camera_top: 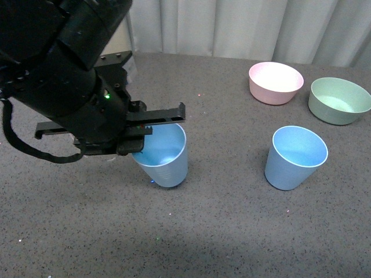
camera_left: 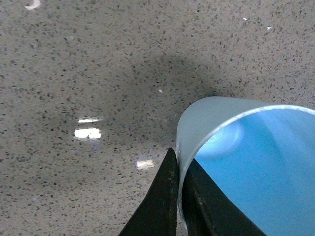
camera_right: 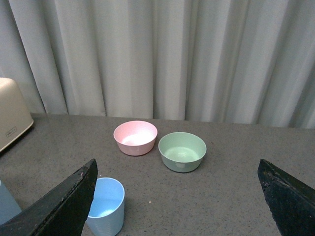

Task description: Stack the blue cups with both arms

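In the front view my left gripper is shut on the rim of one blue cup, which tilts slightly at the table's left-centre. The left wrist view shows the two black fingers pinching that cup's wall, one inside and one outside. A second blue cup stands upright to the right, and it also shows in the right wrist view beside one finger. My right gripper is open, fingers spread wide, above the table; it does not appear in the front view.
A pink bowl and a green bowl sit at the back right, also seen as the pink bowl and green bowl. A beige appliance stands by the curtain. The grey speckled table stretches in front.
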